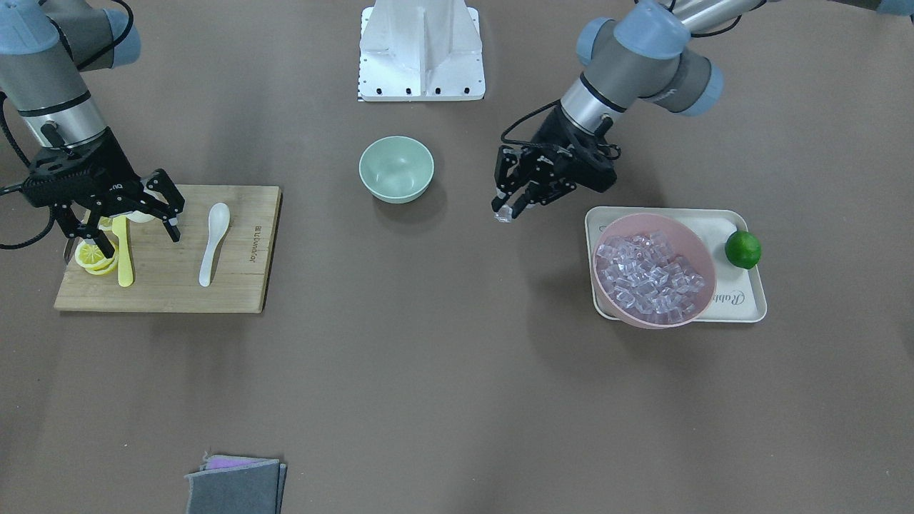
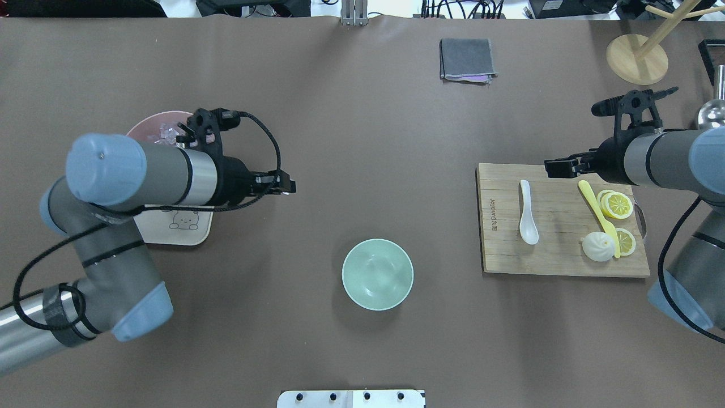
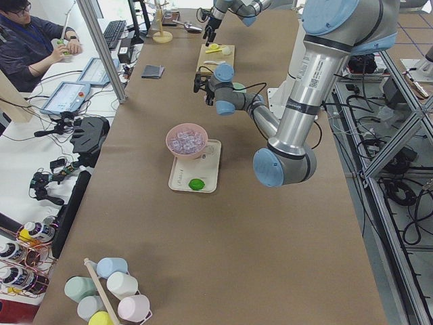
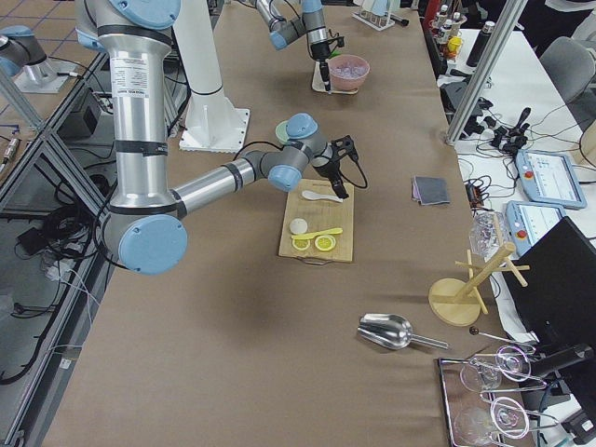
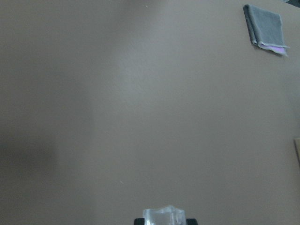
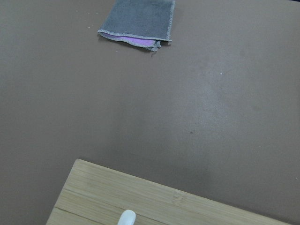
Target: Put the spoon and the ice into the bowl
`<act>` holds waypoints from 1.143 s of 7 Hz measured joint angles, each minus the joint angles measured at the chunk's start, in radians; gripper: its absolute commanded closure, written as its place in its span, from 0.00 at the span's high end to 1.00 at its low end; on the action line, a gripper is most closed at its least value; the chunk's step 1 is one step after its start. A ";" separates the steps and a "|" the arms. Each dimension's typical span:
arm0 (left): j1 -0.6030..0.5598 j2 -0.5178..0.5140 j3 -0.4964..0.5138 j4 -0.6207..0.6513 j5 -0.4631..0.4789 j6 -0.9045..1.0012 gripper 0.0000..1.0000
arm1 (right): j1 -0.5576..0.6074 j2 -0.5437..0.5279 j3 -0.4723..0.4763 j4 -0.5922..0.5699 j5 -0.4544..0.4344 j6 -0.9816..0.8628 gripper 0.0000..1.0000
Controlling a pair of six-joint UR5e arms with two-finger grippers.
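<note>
My left gripper point(image 1: 505, 210) is shut on a clear ice cube point(image 1: 504, 215) and holds it above the bare table between the mint-green bowl point(image 1: 396, 169) and the pink bowl. The cube shows at the bottom edge of the left wrist view point(image 5: 165, 216). The mint-green bowl point(image 2: 377, 274) is upright and empty. The white spoon point(image 1: 214, 243) lies on the wooden cutting board point(image 1: 235, 285). My right gripper point(image 1: 141, 237) is open and empty, above the board's outer part, to the side of the spoon. The spoon's tip shows in the right wrist view point(image 6: 126, 218).
A pink bowl point(image 1: 598, 246) full of ice cubes sits on a cream tray point(image 1: 742, 300) with a lime point(image 1: 742, 249). A yellow knife point(image 1: 124, 257), lemon slices point(image 1: 93, 258) and a white bun point(image 2: 598, 246) lie on the board. A folded grey cloth point(image 1: 235, 485) lies at the far edge.
</note>
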 measured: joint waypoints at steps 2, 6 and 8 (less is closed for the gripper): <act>0.199 -0.088 0.032 -0.038 0.239 -0.091 0.00 | -0.010 0.005 -0.002 0.000 -0.011 0.000 1.00; 0.281 -0.146 0.126 -0.040 0.331 -0.127 0.97 | -0.012 0.008 -0.003 0.000 -0.014 0.000 1.00; 0.278 -0.146 0.116 -0.037 0.347 -0.077 0.98 | -0.013 0.009 -0.003 -0.001 -0.014 0.003 1.00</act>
